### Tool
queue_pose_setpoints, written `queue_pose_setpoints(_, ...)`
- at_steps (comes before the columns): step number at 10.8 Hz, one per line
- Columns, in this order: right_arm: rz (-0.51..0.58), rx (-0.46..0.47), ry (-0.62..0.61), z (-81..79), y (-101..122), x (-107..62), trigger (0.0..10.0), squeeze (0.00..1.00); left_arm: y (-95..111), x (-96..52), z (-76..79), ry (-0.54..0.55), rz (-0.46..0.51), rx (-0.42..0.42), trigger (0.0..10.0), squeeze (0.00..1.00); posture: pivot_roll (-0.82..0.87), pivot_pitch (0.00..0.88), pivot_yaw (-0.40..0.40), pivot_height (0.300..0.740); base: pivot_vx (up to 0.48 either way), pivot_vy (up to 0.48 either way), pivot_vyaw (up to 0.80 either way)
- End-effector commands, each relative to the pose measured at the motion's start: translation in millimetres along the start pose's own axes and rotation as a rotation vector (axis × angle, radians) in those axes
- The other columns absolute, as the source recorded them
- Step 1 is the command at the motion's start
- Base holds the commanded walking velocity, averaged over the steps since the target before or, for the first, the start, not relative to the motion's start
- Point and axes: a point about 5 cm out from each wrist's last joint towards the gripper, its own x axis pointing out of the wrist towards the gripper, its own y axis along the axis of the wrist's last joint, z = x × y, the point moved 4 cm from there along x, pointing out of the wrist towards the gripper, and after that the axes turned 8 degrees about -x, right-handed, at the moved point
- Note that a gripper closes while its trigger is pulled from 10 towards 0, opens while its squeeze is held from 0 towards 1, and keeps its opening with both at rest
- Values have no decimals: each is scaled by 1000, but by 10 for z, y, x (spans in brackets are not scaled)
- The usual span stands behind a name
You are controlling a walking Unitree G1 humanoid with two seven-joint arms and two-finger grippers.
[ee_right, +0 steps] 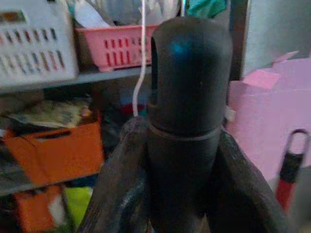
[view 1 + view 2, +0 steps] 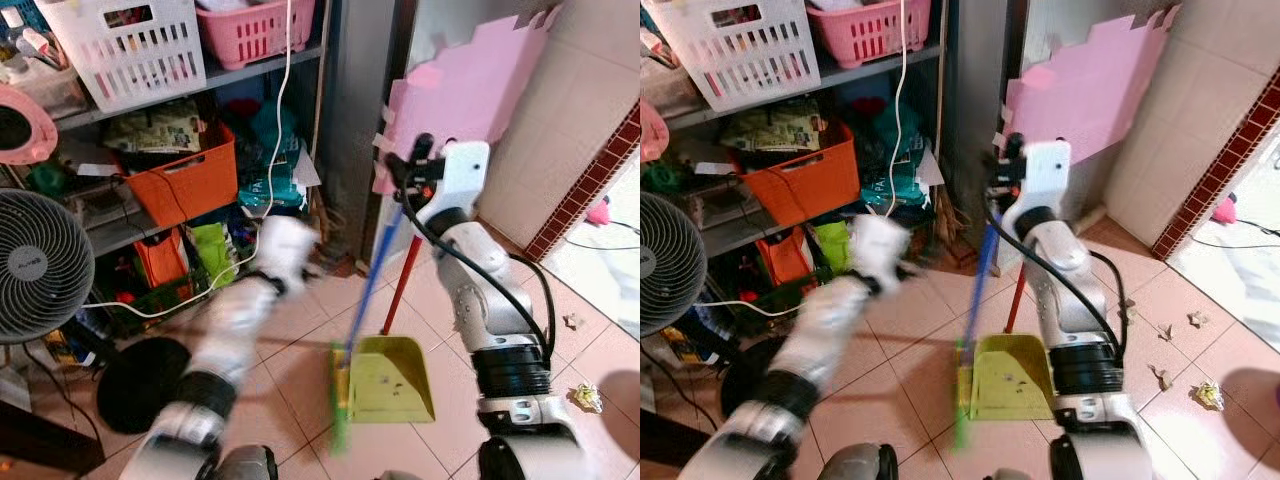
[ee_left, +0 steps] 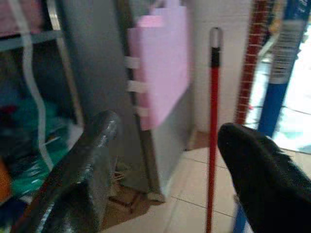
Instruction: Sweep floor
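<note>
Right now our broom [image 2: 365, 300] stands on a steep slant: its blue handle runs from a dark cap at the top down to green bristles on the tiled floor [image 2: 300, 330]. Our right gripper [image 2: 412, 172] has its jaws closed around the cap end, as the right wrist view shows, with the black cap [image 1: 187, 73] rising between the two fingers. So the broom's long axis drops away below and slightly to the left of those jaws.

Just beside the bristles lies the yellow-green dustpan [image 2: 392, 378], its red handle [image 2: 403, 285] rising close behind the blue one.

Our left gripper [image 3: 165, 170] is blurred with motion, its jaws spread wide and holding nothing. Both handles stand ahead of those jaws and off to the right, the blue one next to the right finger. We judge the left arm to be the one free to take the handle lower down, while the right already holds the top.

Crumpled scraps of paper [image 2: 587, 397] lie on the floor off to the right of the right arm.
</note>
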Motion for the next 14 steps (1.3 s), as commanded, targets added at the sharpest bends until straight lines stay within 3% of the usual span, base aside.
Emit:
queue_pose_setpoints(1, 31, -76, -32, 79, 63, 2, 0, 0, 41, -47, -56, 35, 11, -8, 10000, 1000, -79, 0, 30, 740, 0, 0, 0)
queue_pose_setpoints(4, 6, -156, -169, 464, -183, -232, 0, 0, 135, -462, -434, 265, 84, -49, 10000, 1000, -61, 0, 18, 740, 0, 0, 0)
queue_pose_setpoints(6, -14, -216, -257, 689, -298, -418, 0, 0, 113, -596, -480, 334, 79, -50, 10000, 1000, -63, 0, 28, 740, 0, 0, 0)
queue_pose_setpoints(8, -16, -229, -286, 773, -313, -503, 0, 0, 93, -598, -454, 347, 61, -57, 10000, 1000, -78, 0, 43, 740, 0, 0, 0)
queue_pose_setpoints(9, -45, -141, -303, 787, -388, -536, 0, 0, 73, -571, -418, 340, 50, -48, 10000, 1000, -85, 0, 49, 740, 0, 0, 0)
queue_pose_setpoints(10, -59, -114, -305, 786, -429, -550, 0, 0, 60, -559, -401, 338, 39, -43, 10000, 1000, -89, 0, 50, 740, 0, 0, 0)
queue_pose_setpoints(11, -77, -58, -250, 683, -490, -560, 0, 0, 23, -555, -389, 334, 23, -41, 10000, 1000, -95, 0, 51, 740, 0, 0, 0)
queue_pose_setpoints(12, -105, -27, -191, 581, -563, -585, 0, 0, -16, -567, -397, 339, 2, -33, 10000, 408, -97, 0, 51, 740, 0, 0, 0)
queue_pose_setpoints(13, -132, -17, -174, 541, -625, -620, 0, 0, -30, -573, -409, 344, -7, -29, 10000, 0, -96, 0, 49, 740, 0, 0, 0)
queue_pose_setpoints(14, -159, -29, -147, 500, -682, -671, 0, 0, -42, -575, -422, 353, -18, -23, 10000, 0, -96, 0, 47, 740, 0, 0, 0)
